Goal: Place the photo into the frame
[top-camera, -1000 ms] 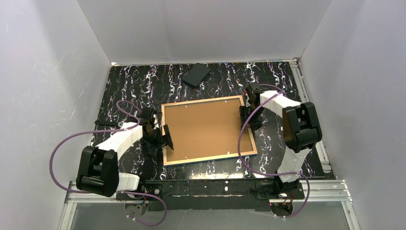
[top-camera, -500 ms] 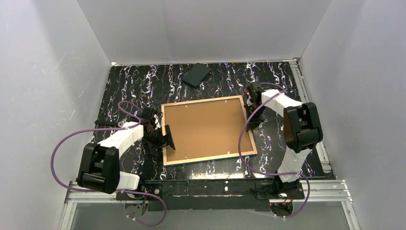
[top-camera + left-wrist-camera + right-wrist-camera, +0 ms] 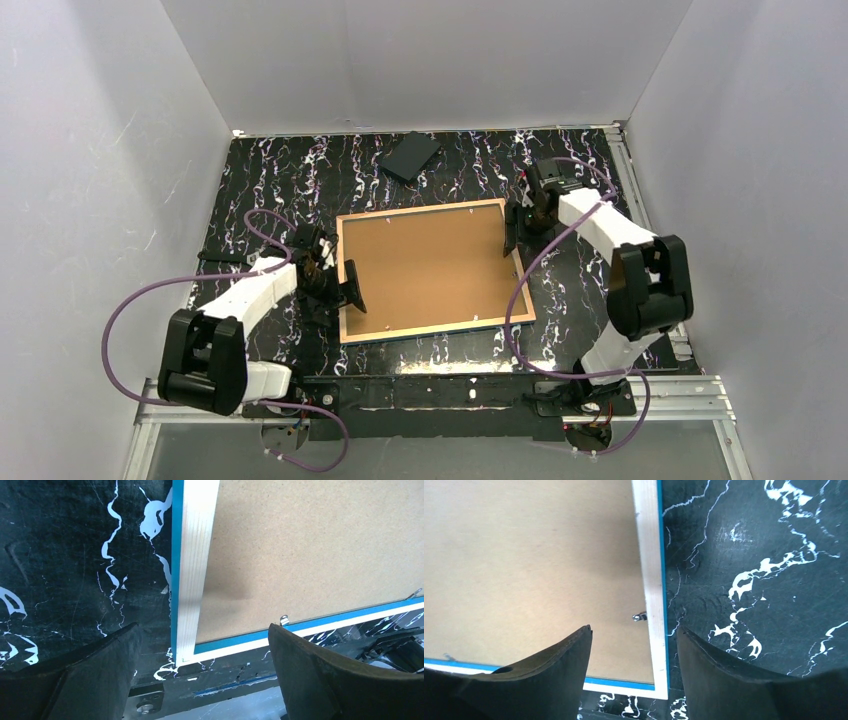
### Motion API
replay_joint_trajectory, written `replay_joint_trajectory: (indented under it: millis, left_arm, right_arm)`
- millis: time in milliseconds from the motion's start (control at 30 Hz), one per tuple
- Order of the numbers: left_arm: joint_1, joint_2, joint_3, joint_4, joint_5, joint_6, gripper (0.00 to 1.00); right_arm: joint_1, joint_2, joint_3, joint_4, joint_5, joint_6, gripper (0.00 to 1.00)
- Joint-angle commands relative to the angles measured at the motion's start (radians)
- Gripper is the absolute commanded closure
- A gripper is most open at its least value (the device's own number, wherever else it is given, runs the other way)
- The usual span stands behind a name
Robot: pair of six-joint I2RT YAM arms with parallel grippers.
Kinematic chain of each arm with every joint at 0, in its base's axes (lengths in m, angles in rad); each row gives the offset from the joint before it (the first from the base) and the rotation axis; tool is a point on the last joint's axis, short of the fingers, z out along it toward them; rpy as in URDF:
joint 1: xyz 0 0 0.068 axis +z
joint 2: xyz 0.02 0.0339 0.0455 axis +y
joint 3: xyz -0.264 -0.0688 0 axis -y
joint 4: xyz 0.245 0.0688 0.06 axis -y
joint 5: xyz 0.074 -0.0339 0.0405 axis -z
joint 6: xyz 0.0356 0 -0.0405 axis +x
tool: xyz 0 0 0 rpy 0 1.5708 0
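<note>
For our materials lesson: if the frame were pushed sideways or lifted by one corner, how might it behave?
The frame probably slides rather than tips: it lies flat on the smooth table. Its thin rim suggests it is light yet may flex when lifted by a corner. Its backing board likely adds stiffness.

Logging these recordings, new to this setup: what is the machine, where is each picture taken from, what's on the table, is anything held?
Two white robot arms are bolted at the near edge of the table, each ending in a two-fingered pincer. The wide picture looks down from above and behind; the close-ups come from wrist cameras. On the black marbled top lies the frame, a brown backing board filling it; a small black slab sits near the far edge. The left pincer and right pincer stand open over the frame's side rims, holding nothing. No photo is visible.
</note>
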Motion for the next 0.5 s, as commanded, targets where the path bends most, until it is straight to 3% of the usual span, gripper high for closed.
replay_joint_trajectory:
  millis: [0, 233, 467]
  left_arm:
    - [0.008, -0.056, 0.025, -0.123, -0.010, 0.017, 0.03]
    - [0.022, -0.049, 0.086, -0.135, -0.046, 0.038, 0.03]
    - [0.027, 0.062, 0.201, -0.147, -0.116, 0.056, 0.06]
  right_arm:
    - [-0.024, -0.097, -0.003, 0.033, -0.068, 0.031, 0.28]
    - [-0.066, -0.105, -0.058, 0.049, -0.120, 0.037, 0.30]
    - [-0.131, -0.130, -0.201, 0.110, -0.198, 0.043, 0.37]
